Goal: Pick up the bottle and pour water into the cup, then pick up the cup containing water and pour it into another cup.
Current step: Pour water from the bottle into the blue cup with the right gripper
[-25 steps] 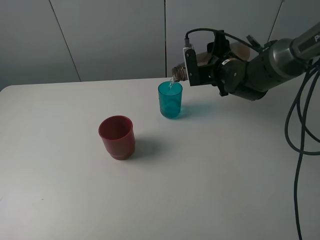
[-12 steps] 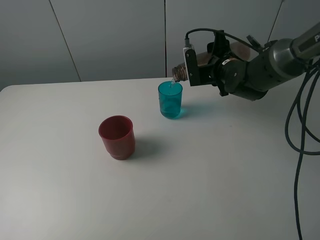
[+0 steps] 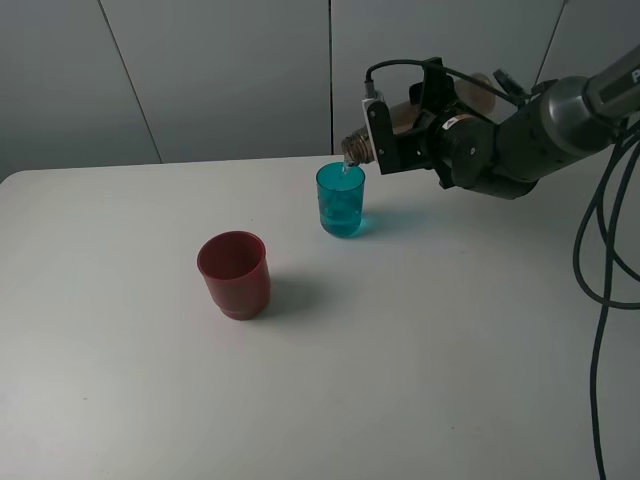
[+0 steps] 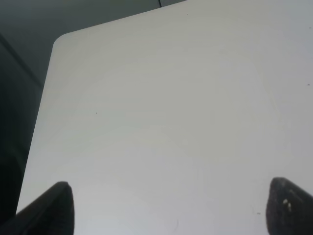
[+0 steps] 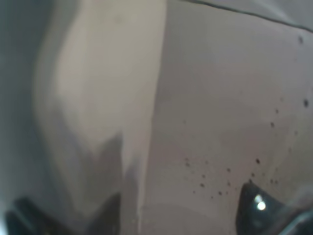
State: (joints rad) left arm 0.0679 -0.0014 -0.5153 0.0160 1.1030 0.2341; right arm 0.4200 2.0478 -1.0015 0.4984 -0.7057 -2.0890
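Note:
The smoky brown bottle (image 3: 356,148) lies almost level in the air, and my right gripper (image 3: 385,135) is shut on it. Its open neck hangs just over the rim of the teal cup (image 3: 341,200), and a thin stream of water runs down into that cup. The teal cup stands upright at the back middle of the table with water in it. The dark red cup (image 3: 234,273) stands upright to its front left, apart from both. In the right wrist view the bottle (image 5: 195,122) fills the picture. My left gripper (image 4: 171,200) is open over bare table.
The white table (image 3: 400,360) runs to a grey wall at the back. Black cables (image 3: 598,290) hang down at the right side. The left wrist view shows the table's rounded corner and edge (image 4: 51,54), with dark floor beyond.
The right wrist has rolled slightly, raising the bottle's base end a little. The neck stays over the teal cup. Both cups stand where they were.

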